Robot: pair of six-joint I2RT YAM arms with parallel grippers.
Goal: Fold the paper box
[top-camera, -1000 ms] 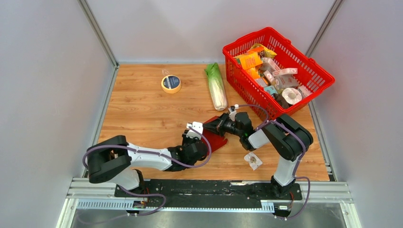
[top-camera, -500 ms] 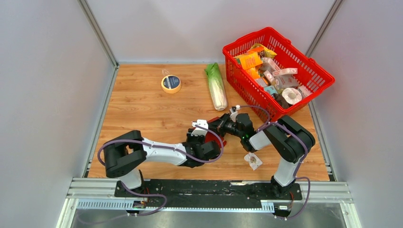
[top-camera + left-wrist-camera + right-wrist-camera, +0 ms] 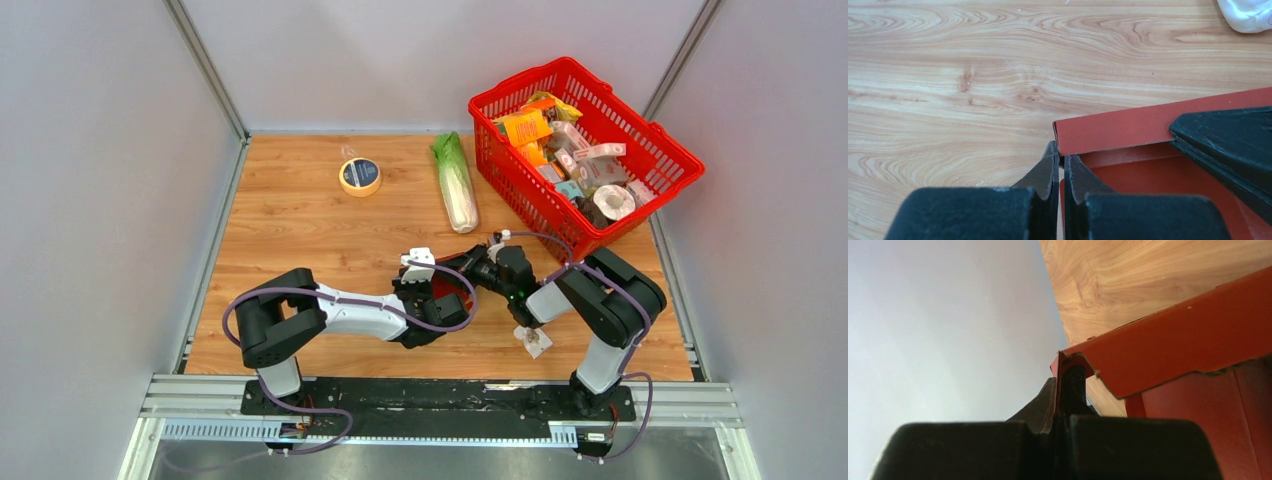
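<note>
Left gripper [image 3: 1061, 155] was pinched together right at the corner of the paper box [image 3: 1118, 127], on a thin side flap as far as I could tell. Box sat on the wooden table [image 3: 973, 75], front middle, between both arms. Right gripper [image 3: 1063, 377] was clamped on another flap. I'd have turned both wrists slowly along the creases, no pulling apart, since that card edge looked ragged.
</note>
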